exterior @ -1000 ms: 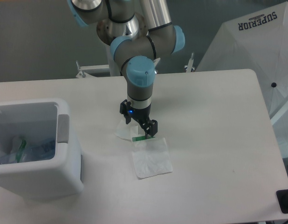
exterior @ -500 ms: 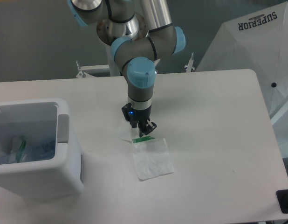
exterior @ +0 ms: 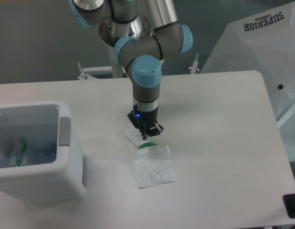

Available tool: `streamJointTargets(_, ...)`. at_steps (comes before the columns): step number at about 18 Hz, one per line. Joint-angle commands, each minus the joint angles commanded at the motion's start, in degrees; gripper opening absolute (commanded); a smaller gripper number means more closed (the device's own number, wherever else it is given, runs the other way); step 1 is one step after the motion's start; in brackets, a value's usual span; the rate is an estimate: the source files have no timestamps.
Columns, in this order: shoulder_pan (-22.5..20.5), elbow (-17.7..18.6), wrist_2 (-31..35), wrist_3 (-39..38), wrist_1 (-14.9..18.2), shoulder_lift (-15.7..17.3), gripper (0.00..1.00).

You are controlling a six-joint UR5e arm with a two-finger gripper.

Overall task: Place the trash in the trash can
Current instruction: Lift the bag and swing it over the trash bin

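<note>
Already some litter lies inside the boxy white plastic trash can [exterior: 66, 157], while the black two-finger gripper [exterior: 146, 135], fingers pinched on the flat translucent white bag with a green strip [exterior: 154, 164], has yet to carry it over.

**Plastic, Film and Brushed Metal on a Matt Tabletop**

Seen on a smooth, matt, off-white table [exterior: 219, 119]: a flat bag [exterior: 154, 165] of thin translucent white film, faintly crinkled, with a green strip at its upper edge. Nearby, a trash can [exterior: 66, 179] of smooth white moulded plastic with a soft sheen, fitted with a matt grey handle recess. Inside, clear crumpled plastic. Above, a robot arm [exterior: 146, 71] of satin silver metal with glossy light-blue plastic joint caps, ending in a matt black gripper [exterior: 146, 136]. At right, white woven fabric [exterior: 262, 52], matt, printed in dark letters.
</note>
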State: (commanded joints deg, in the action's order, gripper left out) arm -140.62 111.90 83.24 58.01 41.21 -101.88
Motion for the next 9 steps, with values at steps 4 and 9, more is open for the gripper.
streamJointTargets(4,-2.6,-5.6,-7.3,-5.2,6.0,4.7,0.00)
streamJointTargets(9,-4.4,-11.3,-19.4,-20.5,6.7,9.0,0.00)
